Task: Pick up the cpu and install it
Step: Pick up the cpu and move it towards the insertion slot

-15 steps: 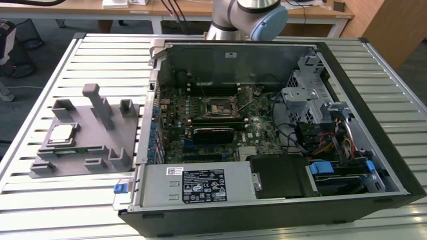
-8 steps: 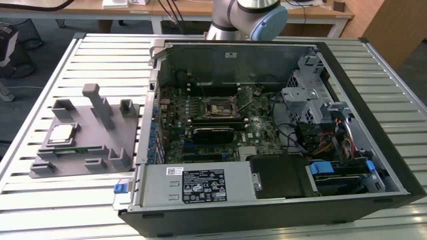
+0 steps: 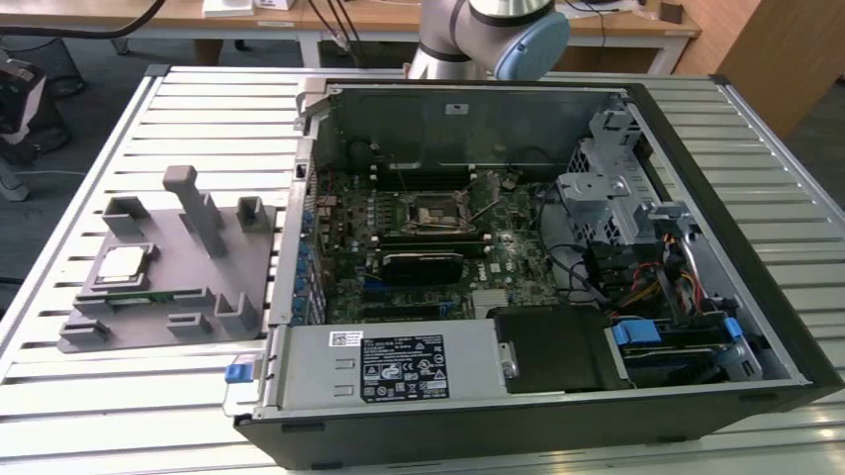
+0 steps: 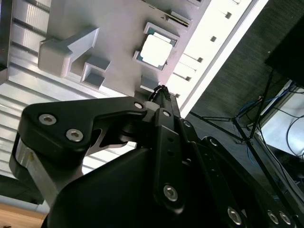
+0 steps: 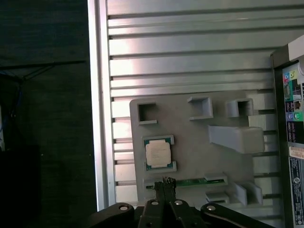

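The cpu (image 3: 123,263) is a small square chip with a silvery top. It lies flat in its holder on the grey tray (image 3: 198,307), at the exterior view's left, outside the computer case. Both wrist views look down on the cpu (image 5: 157,154) (image 4: 156,50). My gripper (image 5: 164,182) (image 4: 161,90) hangs above the tray a short way from the chip. Its black fingers are shut together on nothing. The black socket frame (image 3: 442,211) with its metal lever sits mid-motherboard inside the open case.
A narrow green memory stick (image 5: 190,181) lies on the tray (image 5: 190,118) beside the cpu, under my fingertips. Grey posts (image 3: 198,203) rise from the tray. The slatted metal table (image 3: 79,188) ends just beyond the tray. The arm's base (image 3: 489,30) stands behind the case.
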Motion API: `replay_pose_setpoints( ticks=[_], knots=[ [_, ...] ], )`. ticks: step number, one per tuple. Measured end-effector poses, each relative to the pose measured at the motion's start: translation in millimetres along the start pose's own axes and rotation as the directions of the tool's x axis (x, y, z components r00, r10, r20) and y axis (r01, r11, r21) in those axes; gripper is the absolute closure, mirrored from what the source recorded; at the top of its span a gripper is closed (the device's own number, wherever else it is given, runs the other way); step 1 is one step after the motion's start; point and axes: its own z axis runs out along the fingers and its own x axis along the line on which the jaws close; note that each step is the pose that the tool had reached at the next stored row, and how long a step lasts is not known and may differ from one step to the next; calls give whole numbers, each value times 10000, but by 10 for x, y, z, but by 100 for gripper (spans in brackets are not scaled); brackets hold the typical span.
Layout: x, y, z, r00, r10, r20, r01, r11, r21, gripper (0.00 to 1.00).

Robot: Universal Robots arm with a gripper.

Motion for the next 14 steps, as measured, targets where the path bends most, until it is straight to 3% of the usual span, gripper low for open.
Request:
replay_pose_setpoints(
  ticks=[5,14],
  knots=[
    [-1,-3,72,10000,-66,0,66,10000,21,89],
    [11,-12,128,9972,-748,-17,748,9972,21,89]
  ],
)
